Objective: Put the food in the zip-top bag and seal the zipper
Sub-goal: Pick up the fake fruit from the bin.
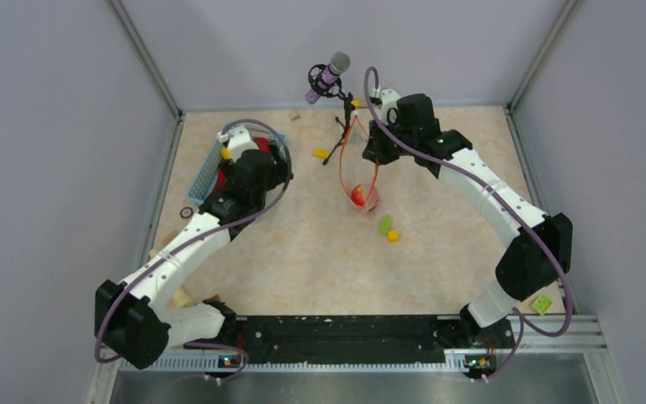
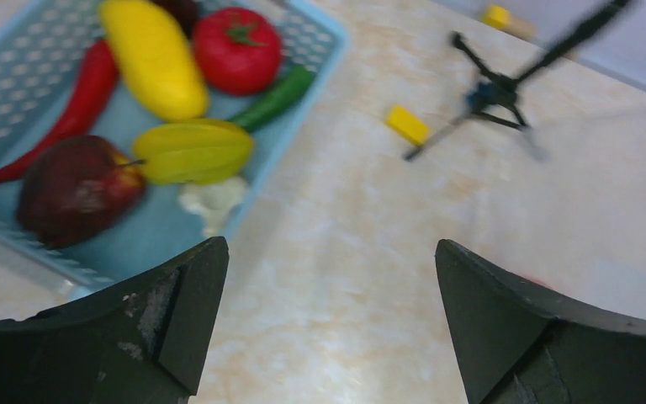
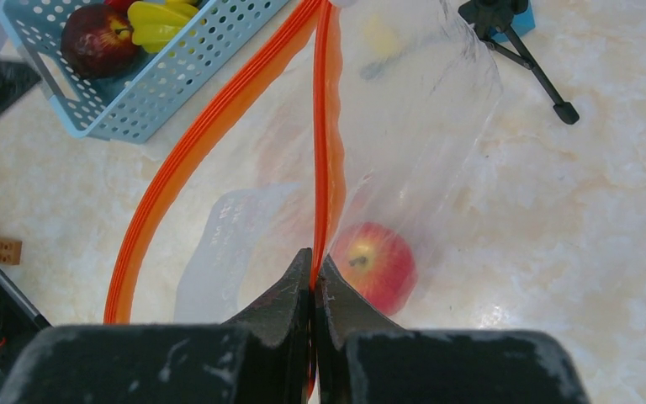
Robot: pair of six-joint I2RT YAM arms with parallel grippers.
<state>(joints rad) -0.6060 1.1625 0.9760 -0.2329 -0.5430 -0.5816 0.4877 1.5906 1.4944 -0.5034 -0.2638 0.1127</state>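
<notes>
The clear zip-top bag (image 3: 420, 109) hangs open from my right gripper (image 3: 314, 263), which is shut on one strip of the orange-red zipper (image 3: 324, 143). The other strip curves away to the left. A red apple (image 3: 376, 265) lies inside the bag (image 1: 362, 181) on the table. More food fills the light-blue basket (image 2: 13, 71): a yellow fruit (image 2: 153, 57), tomato (image 2: 237, 49), green chili (image 2: 276, 97), red chili (image 2: 76, 105), dark apple (image 2: 76, 187) and yellow starfruit (image 2: 192, 150). My left gripper (image 2: 328, 252) is open and empty above bare table, just right of the basket.
A microphone (image 1: 330, 76) on a black tripod (image 2: 496, 93) stands behind the bag. A yellow block (image 2: 408, 124) lies between basket and tripod. Green (image 1: 384, 224) and yellow (image 1: 393, 236) blocks lie in front of the bag. Walls enclose the table.
</notes>
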